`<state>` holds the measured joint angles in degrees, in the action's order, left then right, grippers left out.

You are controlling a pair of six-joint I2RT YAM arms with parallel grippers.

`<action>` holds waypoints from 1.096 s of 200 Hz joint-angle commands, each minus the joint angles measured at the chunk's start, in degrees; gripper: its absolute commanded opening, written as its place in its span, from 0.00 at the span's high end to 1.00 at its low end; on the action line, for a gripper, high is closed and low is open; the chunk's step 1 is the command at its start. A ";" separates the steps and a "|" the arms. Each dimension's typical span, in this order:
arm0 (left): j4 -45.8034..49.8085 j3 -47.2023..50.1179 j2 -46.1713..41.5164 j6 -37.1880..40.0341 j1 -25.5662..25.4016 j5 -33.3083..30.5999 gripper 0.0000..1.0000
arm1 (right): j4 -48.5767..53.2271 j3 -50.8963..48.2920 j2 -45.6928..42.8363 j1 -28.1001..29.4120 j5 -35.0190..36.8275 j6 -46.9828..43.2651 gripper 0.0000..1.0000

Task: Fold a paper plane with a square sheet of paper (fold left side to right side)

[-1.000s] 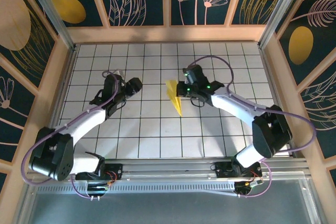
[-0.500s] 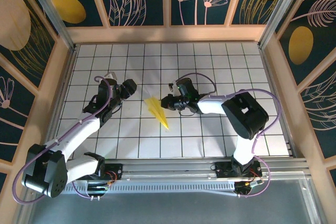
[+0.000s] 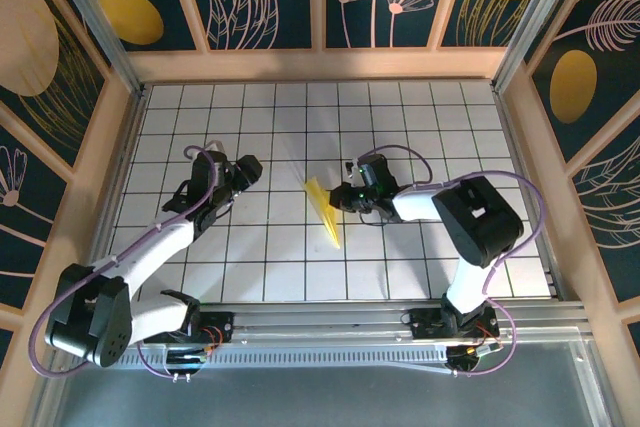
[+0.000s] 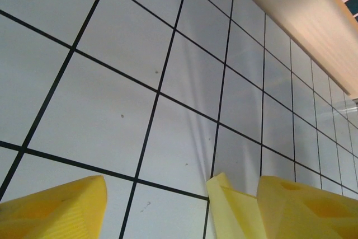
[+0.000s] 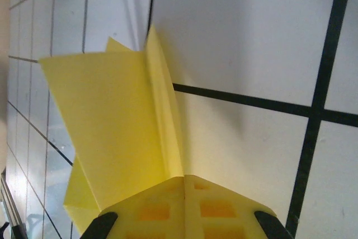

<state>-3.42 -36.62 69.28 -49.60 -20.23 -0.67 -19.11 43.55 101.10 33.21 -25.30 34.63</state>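
Observation:
The square sheet of paper is folded into a narrow yellow paper plane (image 3: 322, 209) near the middle of the white grid table (image 3: 400, 127), its pointed end toward the near edge. My right gripper (image 3: 342, 201) is shut on it from the right. In the right wrist view the paper plane (image 5: 120, 121) fans out from my closed right gripper (image 5: 184, 178), one wing standing up along the crease. My left gripper (image 3: 248, 169) stands open about two tiles to the left, apart from the paper. In the left wrist view a corner of the paper plane (image 4: 229, 205) shows beside my right finger (image 4: 307, 208).
Wooden walls (image 3: 320, 64) ring the grid table on three sides. Both arm bases sit on the metal rail (image 3: 320, 322) at the near edge. Cables loop over each arm.
My right gripper swung the paper plane about a tile to the left and nearer, then partway back to the right. The left gripper has hardly moved and stays open.

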 commanded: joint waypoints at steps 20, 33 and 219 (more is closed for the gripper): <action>-1.05 -0.13 1.72 -0.61 0.34 0.87 0.29 | -0.42 -2.46 -4.83 -0.94 2.76 -1.85 0.99; -1.23 -0.22 2.04 -0.62 0.30 0.95 0.29 | -0.06 -2.76 -5.51 -0.91 3.40 -2.19 0.98; 0.12 -1.66 2.02 1.22 0.36 -0.30 0.27 | 29.57 5.95 -13.20 0.05 10.92 -16.16 0.60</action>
<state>-3.62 -36.75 72.38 -49.54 -20.23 0.05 -3.44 43.94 90.52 31.99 -17.54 26.30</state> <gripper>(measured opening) 0.728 0.392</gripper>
